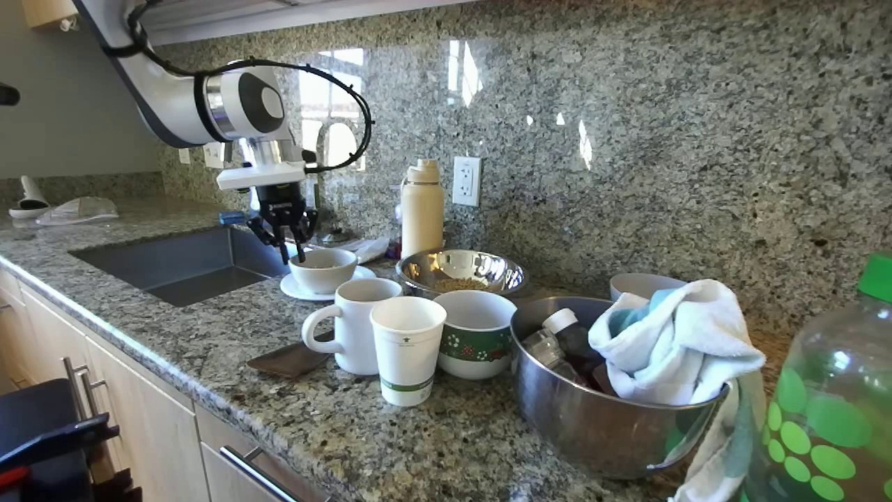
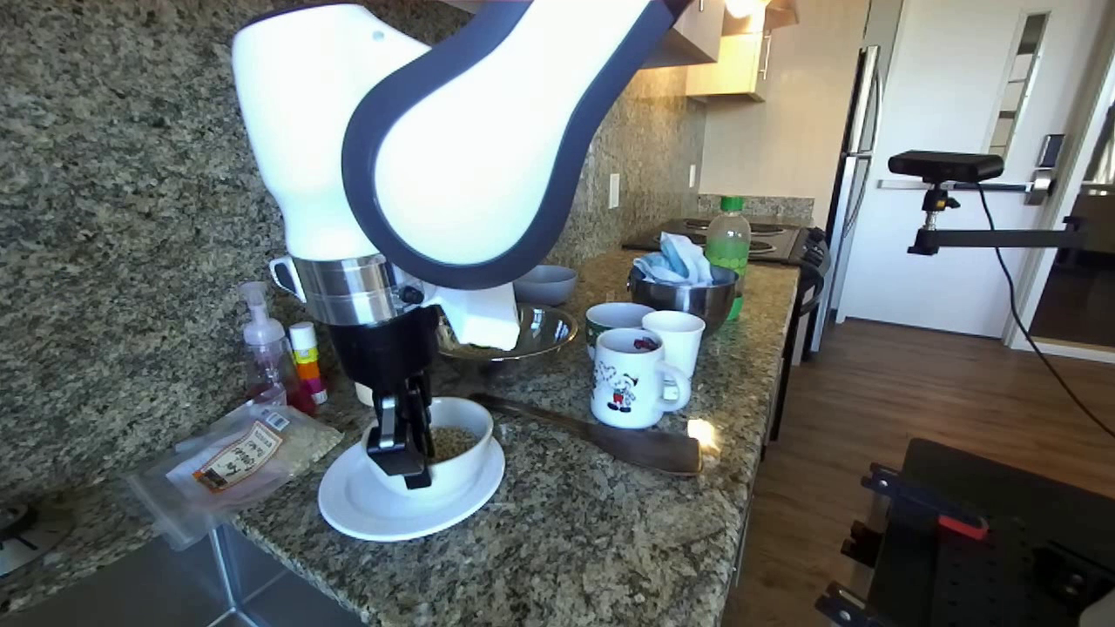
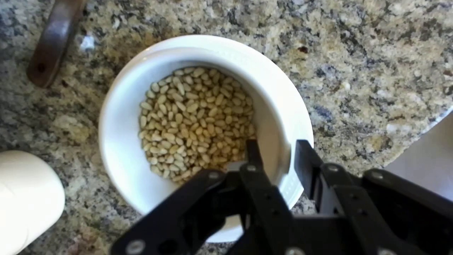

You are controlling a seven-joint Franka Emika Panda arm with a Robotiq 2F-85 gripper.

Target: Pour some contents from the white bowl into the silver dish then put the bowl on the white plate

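Straddling the rim of the white bowl (image 1: 325,280), pincer (image 3: 277,146) spread apart, white plate (image 2: 361,507) beneath

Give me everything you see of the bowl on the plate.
The bowl is round, plain white and ceramic-looking, with a smooth rim and no handle in sight. It sits upright on the plate, on the counter near the sink. Pale oval kernels lie inside. The open pincer straddles its wall, one finger inside, one outside; whether either finger touches it, I can't tell.
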